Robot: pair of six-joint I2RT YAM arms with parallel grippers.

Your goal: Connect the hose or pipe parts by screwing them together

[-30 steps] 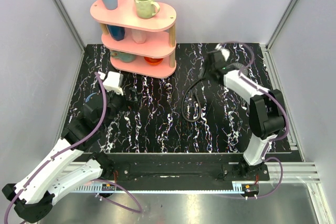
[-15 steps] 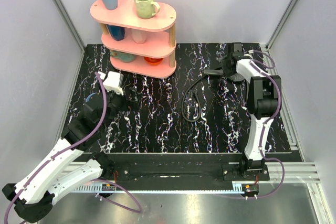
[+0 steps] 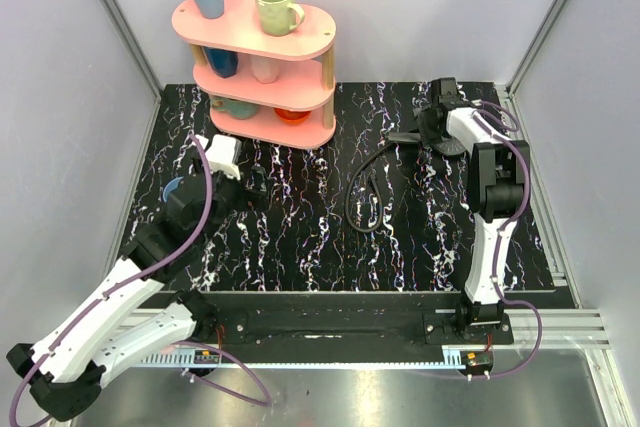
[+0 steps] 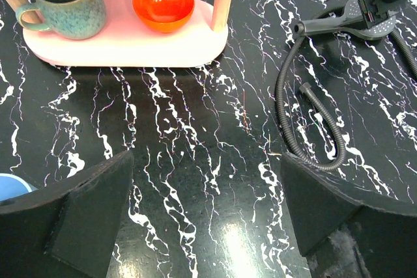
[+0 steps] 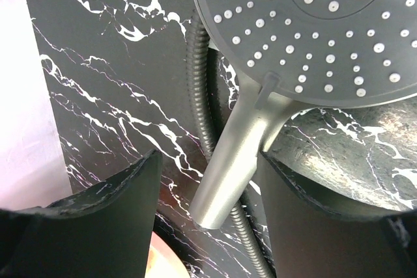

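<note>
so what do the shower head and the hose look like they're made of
Shower head: likely plastic with a satin grey metallic coating, judging by the soft sheen and moulded shape; the pale nozzle dots may be rubber.
Hose: ribbed spiral, dark, dully glossy; probably wound metal, possibly plastic.

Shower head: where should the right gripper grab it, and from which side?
Take the shower head by its handle, from above, a jaw on each side. The handle is a narrow straight stem; the round face, turned up, is too wide. The right gripper straddles it, open.
</note>
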